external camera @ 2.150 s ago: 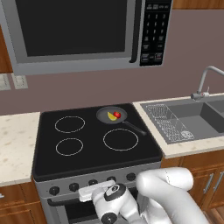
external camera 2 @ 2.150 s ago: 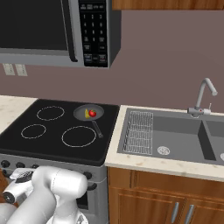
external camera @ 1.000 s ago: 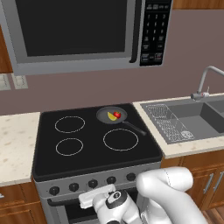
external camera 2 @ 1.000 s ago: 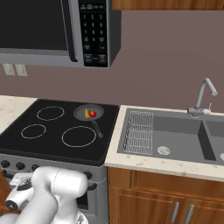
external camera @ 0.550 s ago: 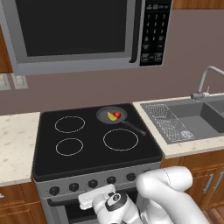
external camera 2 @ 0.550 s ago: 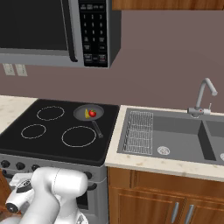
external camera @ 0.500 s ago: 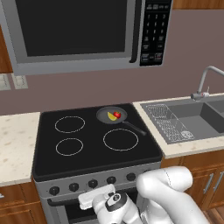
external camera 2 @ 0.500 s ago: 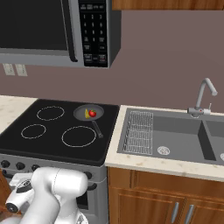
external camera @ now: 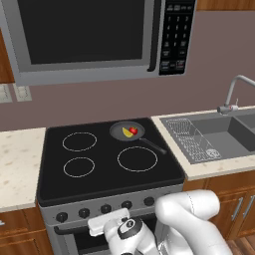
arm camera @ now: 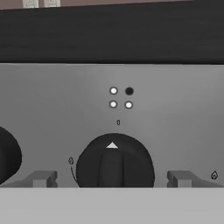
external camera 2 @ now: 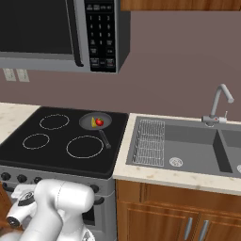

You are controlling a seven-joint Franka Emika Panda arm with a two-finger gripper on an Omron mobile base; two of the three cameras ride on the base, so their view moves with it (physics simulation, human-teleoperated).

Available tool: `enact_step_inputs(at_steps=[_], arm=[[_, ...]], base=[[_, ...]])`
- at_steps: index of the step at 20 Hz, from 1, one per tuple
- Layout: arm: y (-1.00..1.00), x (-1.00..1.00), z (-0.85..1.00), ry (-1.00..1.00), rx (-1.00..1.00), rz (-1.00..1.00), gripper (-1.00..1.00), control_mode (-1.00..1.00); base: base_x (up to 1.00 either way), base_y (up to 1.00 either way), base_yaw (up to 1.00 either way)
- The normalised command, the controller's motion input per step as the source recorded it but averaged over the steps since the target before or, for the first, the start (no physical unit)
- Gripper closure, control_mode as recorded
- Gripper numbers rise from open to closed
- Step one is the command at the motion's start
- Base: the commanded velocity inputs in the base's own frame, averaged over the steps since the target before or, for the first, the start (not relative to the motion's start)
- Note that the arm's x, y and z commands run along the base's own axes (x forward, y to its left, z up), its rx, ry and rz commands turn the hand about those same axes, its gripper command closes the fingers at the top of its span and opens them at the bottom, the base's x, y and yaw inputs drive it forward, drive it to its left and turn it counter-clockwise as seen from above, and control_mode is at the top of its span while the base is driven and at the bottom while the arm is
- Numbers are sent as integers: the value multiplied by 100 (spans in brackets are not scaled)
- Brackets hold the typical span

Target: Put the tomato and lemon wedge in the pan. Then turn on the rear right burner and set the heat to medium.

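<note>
I read the first step as complete: the tomato [external camera: 133, 130] and the lemon wedge [external camera: 127, 132] lie touching inside the pan [external camera: 127, 131], which sits on the rear right burner [external camera 2: 95, 122] near the back right corner of the cooktop [external camera: 99, 172].

The step in hand is the burner control. The tool [arm camera: 112, 179] hangs low at the front edge of the stove, facing the control panel [arm camera: 52, 113]. Its fingers [arm camera: 40, 179] are spread wide, one on each side of a black knob [arm camera: 114, 168], and I see no contact with it. The knob's white pointer aims straight up at the zero mark [arm camera: 118, 122]. In the four-dot diagram [arm camera: 121, 97] above it, the upper right dot is dark, so I judge this knob serves the rear right burner.

Next move: advance the tool until the fingers flank the knob's ridge, press them together on it, then rotate to the middle setting. Turning too far would overshoot medium.
</note>
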Motion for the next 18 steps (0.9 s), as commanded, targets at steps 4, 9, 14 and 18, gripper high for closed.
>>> enact_step_inputs(at_steps=[4, 9, 14, 18], arm=[[0, 27, 0, 0, 0, 0, -100, -100], [0, 7, 0, 0, 0, 0, -100, -100], [0, 0, 0, 0, 0, 0, -100, -100], [0, 0, 0, 0, 0, 0, 100, -100]], base=[[0, 0, 0], [0, 0, 0], [0, 0, 0], [0, 0, 0]])
